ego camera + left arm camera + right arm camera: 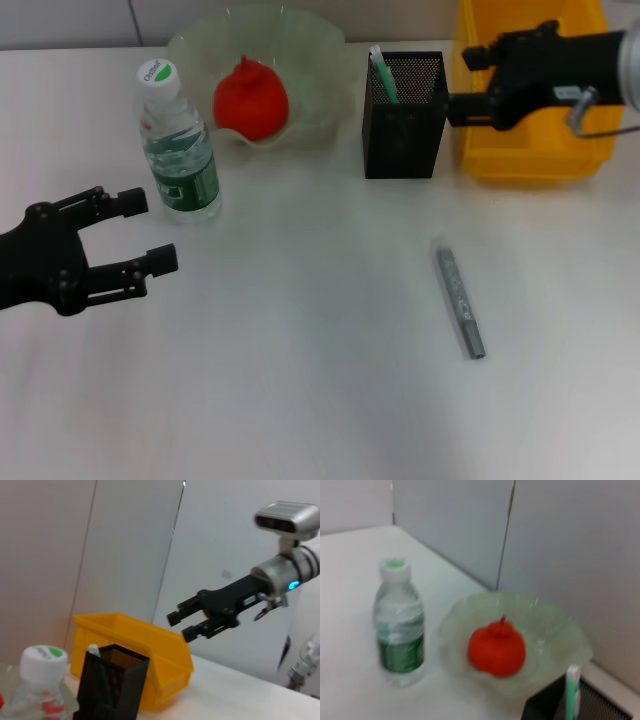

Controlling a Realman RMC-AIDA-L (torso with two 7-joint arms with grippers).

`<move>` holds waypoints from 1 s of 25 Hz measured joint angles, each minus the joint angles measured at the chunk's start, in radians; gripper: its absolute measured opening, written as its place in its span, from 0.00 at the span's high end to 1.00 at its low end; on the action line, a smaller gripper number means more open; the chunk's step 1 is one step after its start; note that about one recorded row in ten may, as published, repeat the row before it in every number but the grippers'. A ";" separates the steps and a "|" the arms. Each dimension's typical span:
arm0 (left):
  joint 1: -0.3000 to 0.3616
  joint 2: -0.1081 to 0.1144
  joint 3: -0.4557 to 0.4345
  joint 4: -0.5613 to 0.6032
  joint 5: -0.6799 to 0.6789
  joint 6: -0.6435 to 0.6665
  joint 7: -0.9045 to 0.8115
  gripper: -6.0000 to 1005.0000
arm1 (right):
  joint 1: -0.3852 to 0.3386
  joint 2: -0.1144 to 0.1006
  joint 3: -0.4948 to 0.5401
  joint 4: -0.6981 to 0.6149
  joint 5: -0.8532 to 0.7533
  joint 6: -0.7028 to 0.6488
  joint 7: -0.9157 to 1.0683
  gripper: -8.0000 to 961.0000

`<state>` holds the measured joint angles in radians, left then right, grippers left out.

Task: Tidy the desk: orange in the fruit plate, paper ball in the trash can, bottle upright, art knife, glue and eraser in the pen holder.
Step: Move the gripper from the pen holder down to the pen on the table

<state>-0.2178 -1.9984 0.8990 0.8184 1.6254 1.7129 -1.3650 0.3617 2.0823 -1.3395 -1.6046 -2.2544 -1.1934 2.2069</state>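
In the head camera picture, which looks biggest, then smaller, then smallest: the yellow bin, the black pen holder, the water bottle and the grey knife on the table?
1. Yellow bin, though the right pincer covers part of it.
2. Black pen holder and water bottle: too alike to rank.
3. Grey knife, long but by far the thinnest.

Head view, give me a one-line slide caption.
Upright clear plastic water bottle, red fruit in pale green plate, grey art knife lying on white desk.
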 joint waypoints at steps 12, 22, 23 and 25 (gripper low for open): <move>-0.036 -0.028 0.001 0.091 0.064 0.005 -0.030 0.16 | 0.043 -0.001 -0.015 -0.217 -0.243 -0.413 0.429 0.35; -0.030 -0.023 0.000 0.081 0.064 0.007 0.022 0.16 | 0.291 0.002 -0.185 0.008 -0.417 -0.588 0.701 0.35; -0.022 -0.022 0.005 0.076 0.064 0.014 0.073 0.16 | 0.324 0.003 -0.220 0.077 -0.419 -0.572 0.728 0.35; -0.020 -0.022 0.007 0.073 0.064 0.018 0.087 0.16 | 0.338 0.004 -0.234 0.106 -0.419 -0.563 0.737 0.35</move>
<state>-0.2373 -2.0207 0.9061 0.8912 1.6889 1.7311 -1.2776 0.6996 2.0864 -1.5736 -1.4987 -2.6734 -1.7567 2.9434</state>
